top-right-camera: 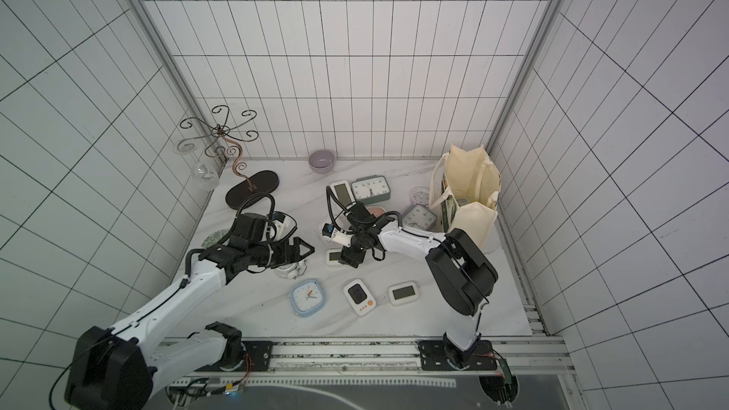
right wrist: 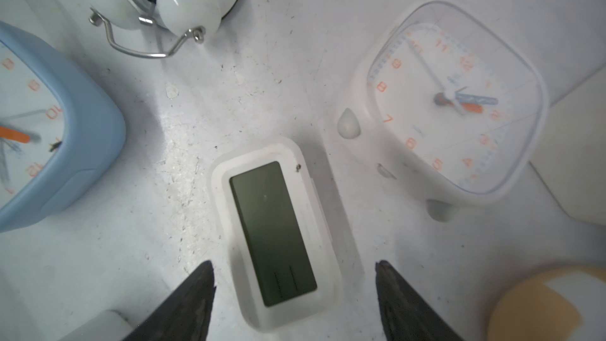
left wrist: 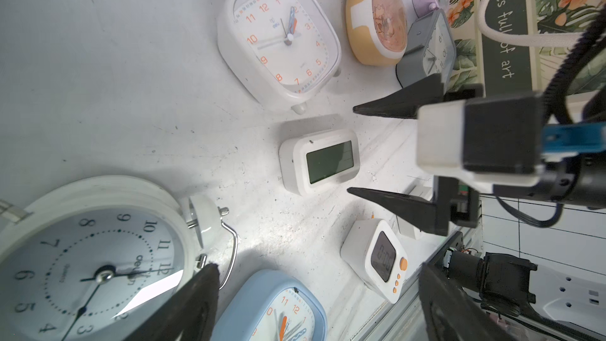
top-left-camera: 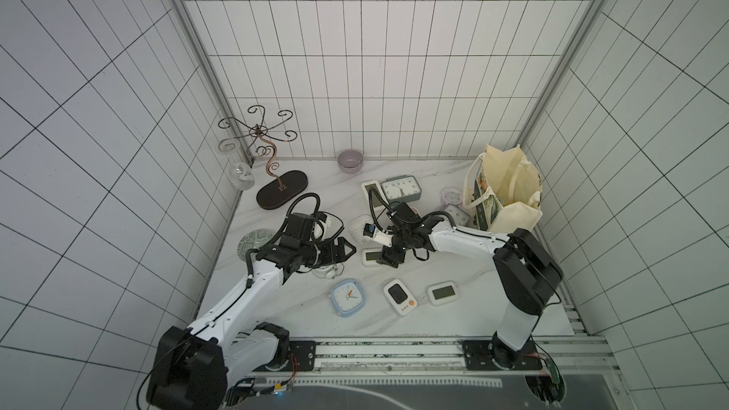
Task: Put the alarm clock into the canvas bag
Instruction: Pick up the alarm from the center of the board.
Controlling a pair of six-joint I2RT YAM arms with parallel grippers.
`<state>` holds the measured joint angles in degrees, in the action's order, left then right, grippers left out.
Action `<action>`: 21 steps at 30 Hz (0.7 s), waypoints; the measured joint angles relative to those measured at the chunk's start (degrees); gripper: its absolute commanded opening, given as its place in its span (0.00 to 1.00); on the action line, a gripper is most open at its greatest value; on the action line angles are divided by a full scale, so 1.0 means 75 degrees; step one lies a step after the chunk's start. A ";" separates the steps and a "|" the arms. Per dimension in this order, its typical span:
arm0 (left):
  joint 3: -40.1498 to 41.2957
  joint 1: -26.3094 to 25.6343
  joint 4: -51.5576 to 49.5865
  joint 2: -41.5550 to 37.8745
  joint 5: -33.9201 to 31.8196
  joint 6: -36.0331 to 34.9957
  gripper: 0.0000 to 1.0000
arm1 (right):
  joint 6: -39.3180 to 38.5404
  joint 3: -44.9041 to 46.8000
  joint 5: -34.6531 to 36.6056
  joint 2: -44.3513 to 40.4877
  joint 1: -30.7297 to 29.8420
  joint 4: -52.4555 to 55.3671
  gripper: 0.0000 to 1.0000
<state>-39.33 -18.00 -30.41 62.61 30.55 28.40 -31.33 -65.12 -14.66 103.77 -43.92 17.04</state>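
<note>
While poised over the marble tabletop (top-left-camera: 300, 309), right gripper (right wrist: 295, 268): pointing down at the small white digital alarm clock (right wrist: 275, 234), jaws spread, one finger on each side of the clock's near end, bare table showing between each fingertip and the casing; nothing pinched.
Alarm clock: flat on its back on the table, dark blank screen up, near the middle of the tabletop in both top views; not in the bag.
Canvas bag (top-left-camera: 514, 214): upright in the far right corner, mouth open, cream handles drooping over the front; leaf-and-flower print and dark band reading "is full of art" visible in the left wrist view; well apart from the alarm clock.
Left gripper (top-left-camera: 348, 248): jaws spread wide, empty, hanging above the white twin-bell clock (top-left-camera: 328, 271), just left of the alarm clock.
Neighbours of the alarm clock: white square clock with orange numerals (right wrist: 459, 103) just beyond it, blue square clock (top-left-camera: 349, 296) nearer the robot, white timer with orange buttons (top-left-camera: 400, 296) and a second white digital clock (top-left-camera: 442, 293) beside that.
Far side: grey-green rectangular clock (top-left-camera: 401, 188), lilac bowl (top-left-camera: 350, 160) against the back wall, wire stand on a dark oval base (top-left-camera: 282, 190) at the far left.
</note>
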 measured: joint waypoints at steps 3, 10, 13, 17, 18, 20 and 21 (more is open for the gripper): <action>-0.0015 0.0029 -0.0047 0.0020 0.0000 -0.0061 0.93 | -0.0274 0.0000 0.0026 0.0230 -0.0047 -0.0099 0.77; -0.0015 0.0038 -0.0058 0.0122 0.0006 -0.0137 0.93 | -0.0618 0.0000 -0.0003 0.0460 -0.0047 -0.0280 0.74; -0.0015 0.0050 -0.0055 0.0204 0.0052 -0.0152 0.93 | -0.0717 -0.0003 -0.0029 0.0577 -0.0047 -0.0291 0.68; -0.0082 0.0058 -0.0052 0.0347 0.0128 -0.0195 0.93 | -0.0813 0.0000 -0.0064 0.0644 -0.0052 -0.0274 0.52; -0.0102 0.0058 -0.0041 0.0367 0.0140 -0.0195 0.93 | -0.0793 0.0000 -0.0076 0.0641 -0.0052 -0.0265 0.49; -0.0134 0.0058 -0.0029 0.0411 0.0169 -0.0195 0.92 | -0.0778 0.0000 -0.0079 0.0621 -0.0052 -0.0233 0.43; -0.0146 0.0058 -0.0029 0.0428 0.0181 -0.0198 0.92 | -0.0769 0.0000 -0.0079 0.0595 -0.0052 -0.0201 0.43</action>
<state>-40.42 -17.56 -30.63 65.82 31.90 26.92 -37.10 -65.12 -15.25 108.22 -44.31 15.53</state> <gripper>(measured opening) 0.925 0.549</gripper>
